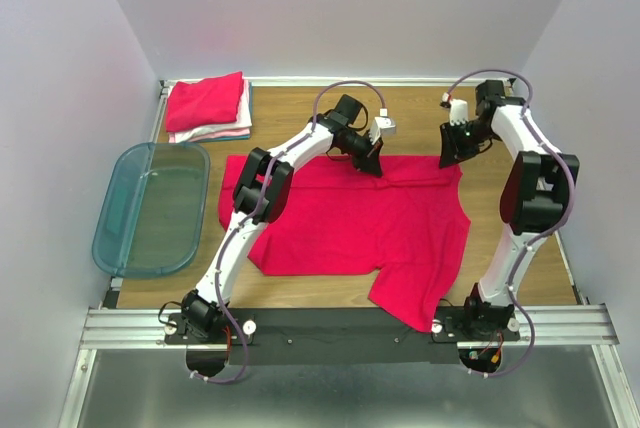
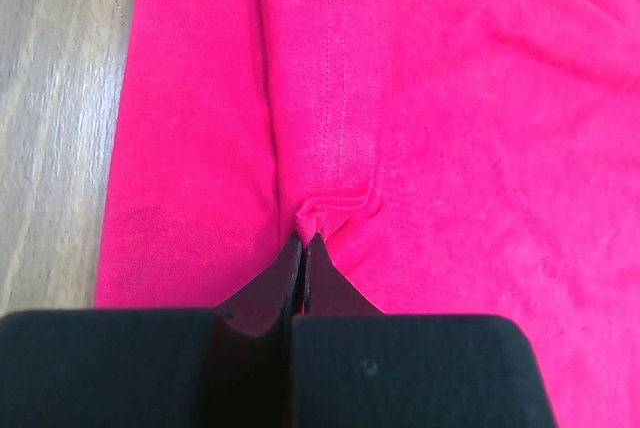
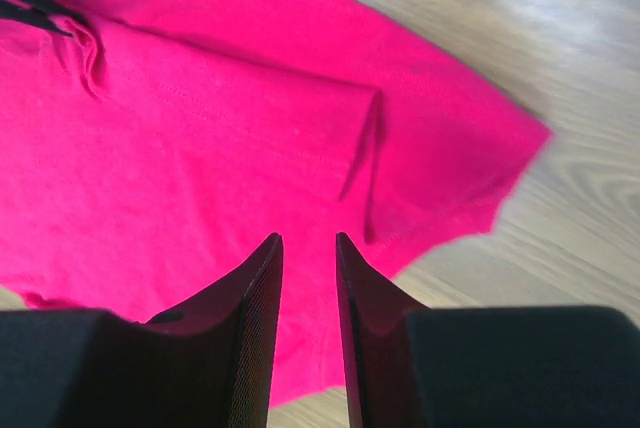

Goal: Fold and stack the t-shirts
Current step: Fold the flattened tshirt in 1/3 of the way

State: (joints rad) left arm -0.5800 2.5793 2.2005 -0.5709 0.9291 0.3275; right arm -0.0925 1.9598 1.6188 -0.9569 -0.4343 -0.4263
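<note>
**Two robot arms working over a red-pink t-shirt on a wooden table**

Pale lilac walls point(image 1: 340, 8) are closing in a wood-grain table point(image 1: 285, 113) on three sides, with an aluminium rail point(image 1: 130, 326) running along its near edge. A red-pink t-shirt point(image 1: 350, 218) is lying spread across the middle of the table, one part of it draping over the near edge toward the rail. A translucent teal plastic bin point(image 1: 110, 218) is sitting at the left edge of the table, and a stack of folded t-shirts point(image 1: 208, 106), red-pink on top with white and pale teal layers beneath, is resting in the far left corner, well apart from the spread shirt.

The left arm point(image 1: 245, 218) is reaching diagonally from its base across the cloth to the shirt's far edge. The right arm point(image 1: 535, 193) is rising upright along the right side and bending back inward over the shirt's far right corner.

The left gripper point(image 2: 305, 248) is pressing its jaws together on the shirt, pinching a small pucker of fabric beside a stitched seam. The right gripper point(image 3: 308, 240) is hovering above a folded-over flap of the shirt, its jaws standing narrowly apart and gripping nothing.
</note>
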